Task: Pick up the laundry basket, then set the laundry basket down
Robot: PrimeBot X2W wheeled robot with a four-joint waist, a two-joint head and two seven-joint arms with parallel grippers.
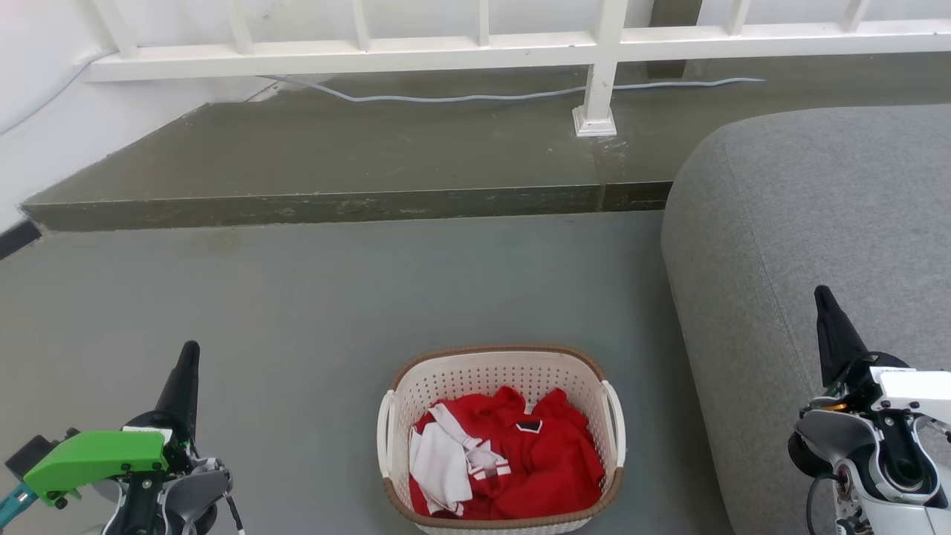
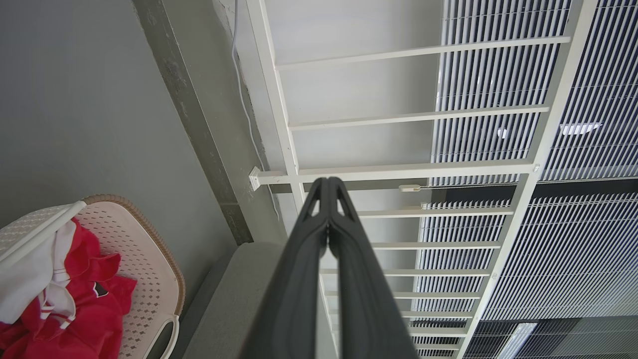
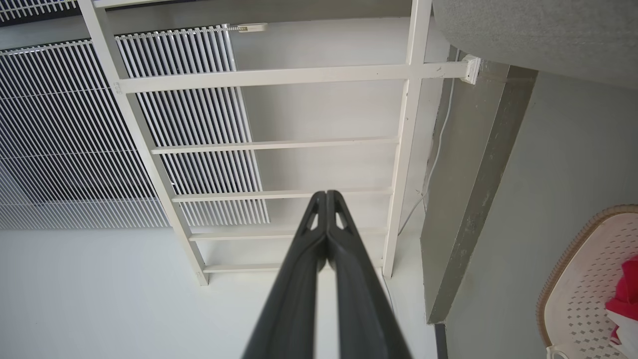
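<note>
The basket point(image 1: 501, 438) sits on the grey floor point(image 1: 297, 312) at the bottom centre of the head view, just left of the grey sofa point(image 1: 817, 245), with red and white clothes point(image 1: 505, 461) heaped inside. It lies between the two grippers and well apart from both: the left gripper point(image 1: 187, 364) is off to its left, the right gripper point(image 1: 826, 305) off to its right above the sofa's edge, and both point forward, away from it. Its long axis runs from side to side, so the two white handles point(image 1: 385, 438) face sideways, one toward each arm. The left gripper looks somewhat nearer, since the right one is higher and farther out over the sofa. In each wrist view the fingers point(image 2: 329, 224) meet at the tips with nothing between them, so both pairs of jaws are clenched and empty. The lift likely calls for both arms to swing inward and down, each jaw released before reaching its own handle.
</note>
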